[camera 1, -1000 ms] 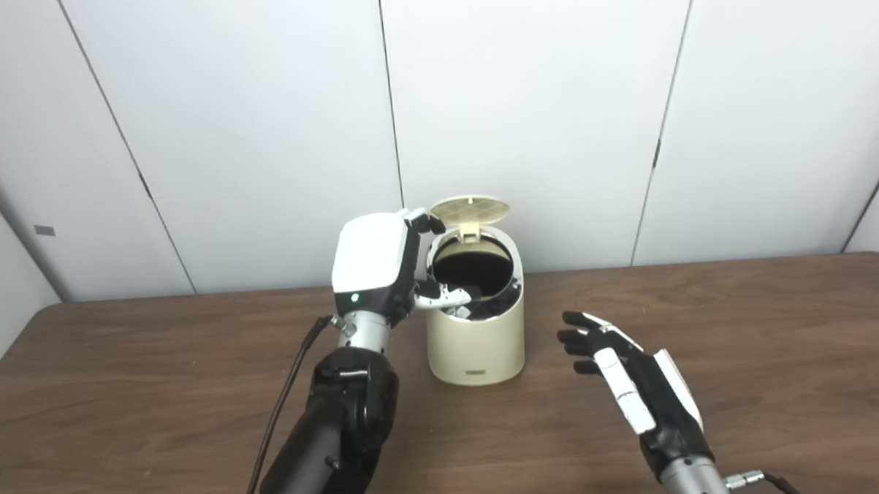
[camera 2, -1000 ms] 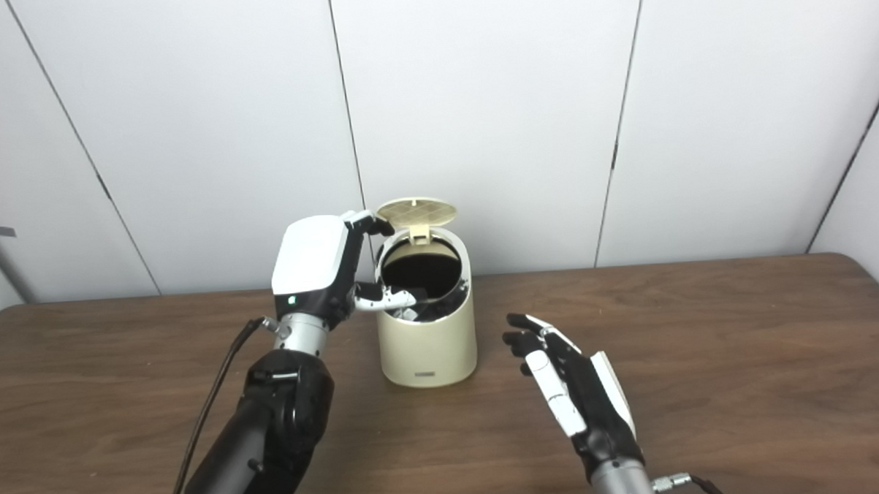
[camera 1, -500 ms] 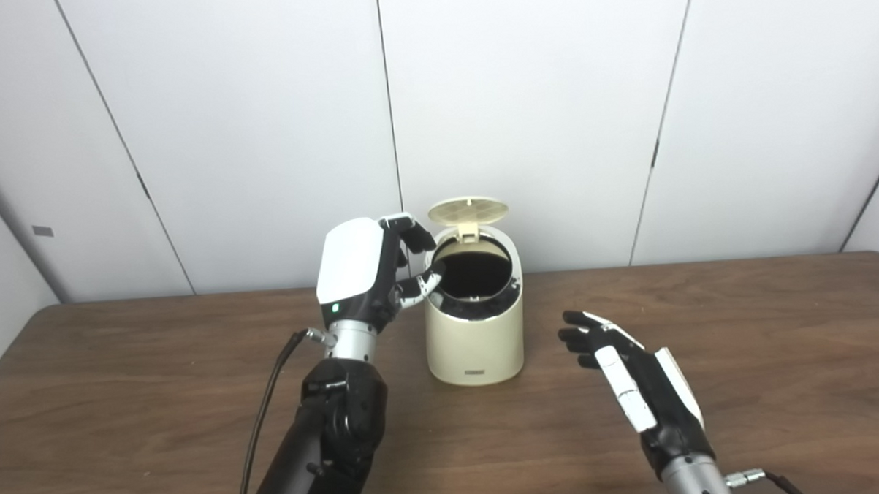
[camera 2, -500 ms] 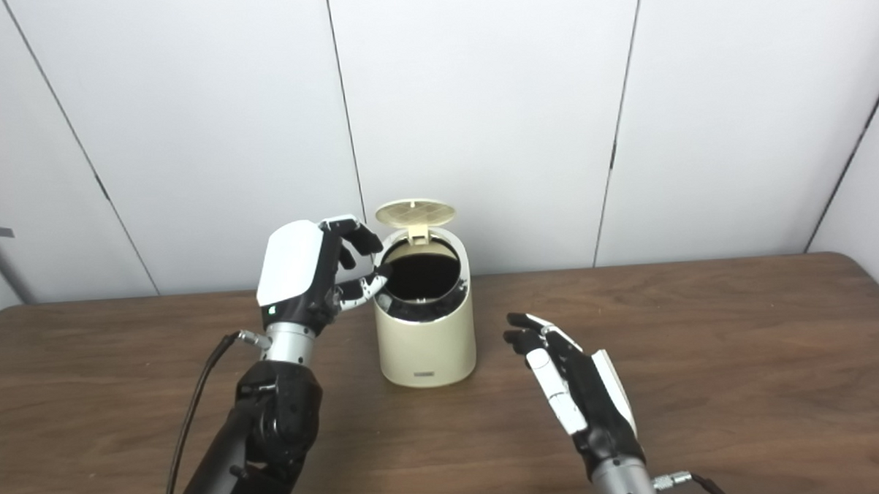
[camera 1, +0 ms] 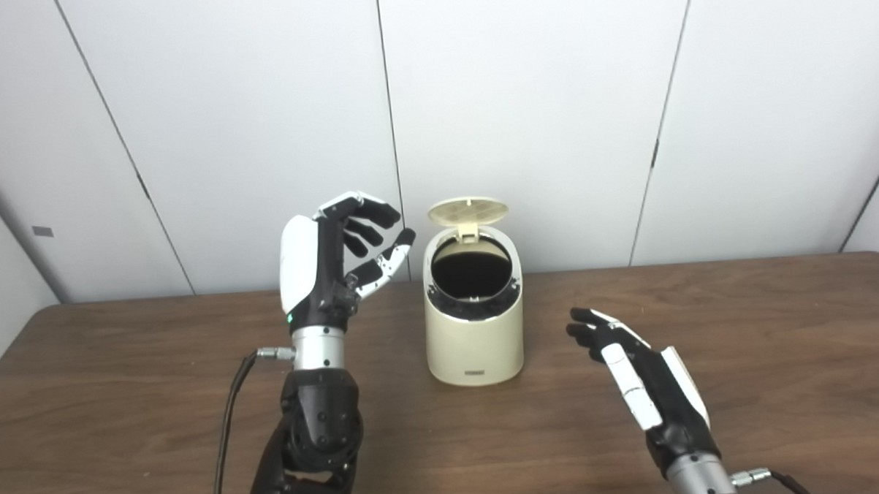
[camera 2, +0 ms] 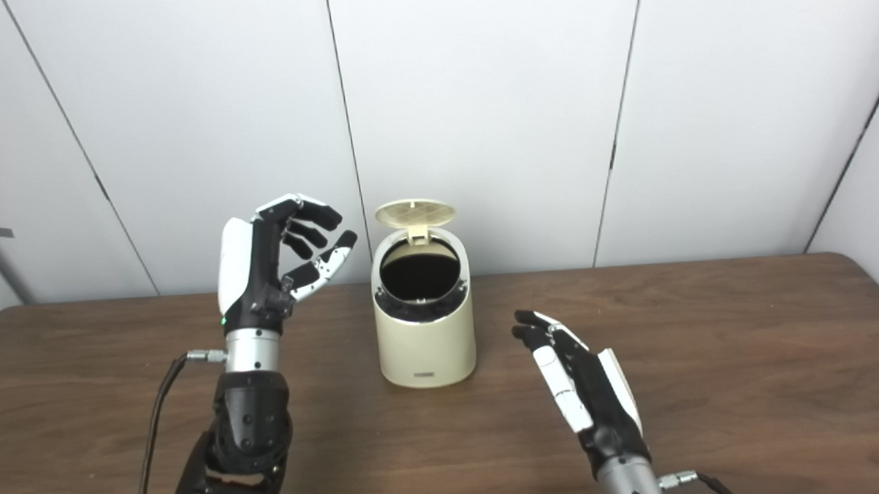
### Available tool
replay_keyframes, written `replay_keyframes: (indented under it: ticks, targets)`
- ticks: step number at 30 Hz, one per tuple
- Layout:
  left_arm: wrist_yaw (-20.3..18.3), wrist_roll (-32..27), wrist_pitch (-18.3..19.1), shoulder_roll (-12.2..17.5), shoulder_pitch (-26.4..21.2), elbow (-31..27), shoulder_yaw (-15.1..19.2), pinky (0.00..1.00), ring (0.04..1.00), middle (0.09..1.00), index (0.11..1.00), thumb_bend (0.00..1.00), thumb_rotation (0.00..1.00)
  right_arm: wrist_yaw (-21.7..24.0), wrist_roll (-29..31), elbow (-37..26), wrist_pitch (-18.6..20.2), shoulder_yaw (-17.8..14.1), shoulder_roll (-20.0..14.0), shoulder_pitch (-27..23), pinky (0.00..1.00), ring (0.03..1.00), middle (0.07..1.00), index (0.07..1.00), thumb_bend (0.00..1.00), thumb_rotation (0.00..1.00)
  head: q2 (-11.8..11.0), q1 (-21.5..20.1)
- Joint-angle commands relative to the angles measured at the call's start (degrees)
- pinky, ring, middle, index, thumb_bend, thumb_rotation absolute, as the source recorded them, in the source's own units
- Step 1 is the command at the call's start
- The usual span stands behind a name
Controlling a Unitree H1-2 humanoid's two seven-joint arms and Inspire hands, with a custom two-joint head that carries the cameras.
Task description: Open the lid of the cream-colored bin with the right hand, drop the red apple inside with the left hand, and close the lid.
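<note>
The cream-colored bin (camera 1: pixel 475 341) stands mid-table with its round lid (camera 1: pixel 468 210) tipped up at the back, showing a dark interior. No red apple shows anywhere; the bin's inside is too dark to see into. My left hand (camera 1: pixel 332 262) is raised to the left of the bin, palm toward it, with fingers curled toward the thumb and holding nothing. My right hand (camera 1: pixel 645 382) hovers low over the table to the right of the bin, open and empty.
A brown wooden table (camera 1: pixel 779 352) spans the view, backed by white wall panels (camera 1: pixel 536 90). A black cable (camera 1: pixel 230 422) hangs from my left wrist.
My left hand has pulled back from over the bin's mouth, moving left and turning upright with fingers curled. The right hand stayed almost in place. The lid stayed up.
</note>
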Motion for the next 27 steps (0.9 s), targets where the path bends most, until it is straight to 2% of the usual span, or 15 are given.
replay_keyframes:
  ticks: [1, 4, 7, 9, 11, 12, 13, 14, 15, 17, 19, 22, 25, 27]
  targets:
    - [-0.98, -2.81, 0.14, 0.23, 0.16, -3.85, 1.67, 0.31, 0.437, 0.518, 0.492, 0.47, 0.00, -0.16, 0.97, -1.61, -2.34, -0.74, -0.11, -1.71, 0.86, 0.852, 0.825, 0.840, 0.54, 1.00, 0.08, -0.14]
    - [-4.54, -5.78, 3.94, 0.98, 4.29, -8.61, 3.35, 0.34, 0.444, 0.517, 0.490, 0.48, 0.00, -0.06, 2.55, -0.42, -4.58, -1.50, -0.54, -2.45, 0.85, 0.869, 0.859, 0.858, 0.52, 1.00, 0.15, -0.22]
    - [-6.68, -7.49, 4.09, 2.35, 8.87, -11.30, 4.12, 0.37, 0.417, 0.506, 0.520, 0.50, 0.00, 0.03, 2.98, 1.45, -6.85, -1.84, -1.69, -4.15, 0.85, 0.893, 0.894, 0.879, 0.53, 1.00, 0.09, -0.32]
    - [-8.44, -8.47, 4.28, 3.40, 11.61, -12.62, 4.02, 0.38, 0.458, 0.478, 0.527, 0.51, 0.00, -0.15, 2.79, 2.95, -8.95, -1.88, -2.55, -5.60, 0.84, 0.908, 0.916, 0.890, 0.56, 0.99, 0.01, -0.45]
    - [-10.75, -9.56, 5.37, 4.48, 14.10, -14.13, 3.68, 0.43, 0.516, 0.589, 0.506, 0.50, 0.07, -0.54, 1.74, 4.21, -9.78, -1.81, -3.33, -7.33, 0.83, 0.906, 0.924, 0.890, 0.57, 0.99, -0.13, -0.51]
    - [-11.96, -9.44, 6.20, 5.04, 15.31, -15.06, 3.30, 0.49, 0.576, 0.654, 0.647, 0.50, 0.34, -0.65, 1.39, 4.81, -9.77, -1.88, -3.68, -8.25, 0.82, 0.903, 0.928, 0.891, 0.57, 0.99, -0.12, -0.70]
    - [-13.23, -9.31, 6.73, 5.77, 16.90, -16.08, 2.81, 0.57, 0.632, 0.699, 0.719, 0.51, 0.50, -0.76, 0.59, 5.40, -9.51, -1.79, -4.14, -9.46, 0.83, 0.903, 0.931, 0.891, 0.58, 0.99, -0.21, -0.75]
    - [-14.04, -9.16, 7.12, 6.23, 17.90, -16.79, 2.46, 0.70, 0.738, 0.773, 0.803, 0.51, 0.68, -0.81, 0.06, 5.78, -9.35, -1.74, -4.45, -10.25, 0.82, 0.903, 0.933, 0.893, 0.59, 0.99, -0.22, -0.80]
    - [-14.64, -9.02, 7.41, 6.50, 18.76, -17.37, 2.16, 0.75, 0.773, 0.798, 0.831, 0.51, 0.74, -0.76, -0.53, 6.09, -9.19, -1.63, -4.85, -10.96, 0.82, 0.903, 0.934, 0.894, 0.60, 0.99, -0.20, -0.95]
    - [-15.79, -10.04, 8.15, 6.52, 20.71, -18.62, 1.99, 0.80, 0.821, 0.843, 0.870, 0.52, 0.83, -0.52, -2.70, 6.57, -8.47, -0.88, -5.81, -12.83, 0.81, 0.901, 0.934, 0.897, 0.62, 1.00, -0.30, -0.98]
    - [-16.90, -12.02, 8.42, 6.11, 22.51, -19.45, 2.08, 0.81, 0.851, 0.879, 0.895, 0.54, 0.89, 0.04, -5.18, 6.69, -7.03, 0.10, -6.75, -14.86, 0.81, 0.897, 0.935, 0.898, 0.63, 1.00, -0.41, -1.05]
    - [-17.39, -13.99, 8.43, 5.38, 24.70, -19.75, 2.30, 0.82, 0.895, 0.915, 0.912, 0.56, 0.92, 0.81, -7.27, 6.99, -5.78, 1.32, -7.41, -18.06, 0.85, 0.924, 0.951, 0.895, 0.60, 1.00, -0.56, -1.21]
    - [-17.41, -14.85, 8.38, 4.80, 26.12, -19.38, 2.59, 0.85, 0.898, 0.920, 0.922, 0.57, 0.94, 1.02, -8.87, 8.32, -4.99, 2.35, -7.36, -21.95, 0.89, 0.919, 0.921, 0.885, 0.54, 1.00, -0.61, -1.36]
    - [-17.51, -15.53, 7.88, 4.53, 26.83, -19.02, 2.65, 0.85, 0.897, 0.922, 0.925, 0.57, 0.94, 1.51, -10.41, 9.81, -4.70, 3.37, -7.78, -24.83, 0.88, 0.905, 0.925, 0.883, 0.54, 1.00, -0.61, -1.41]
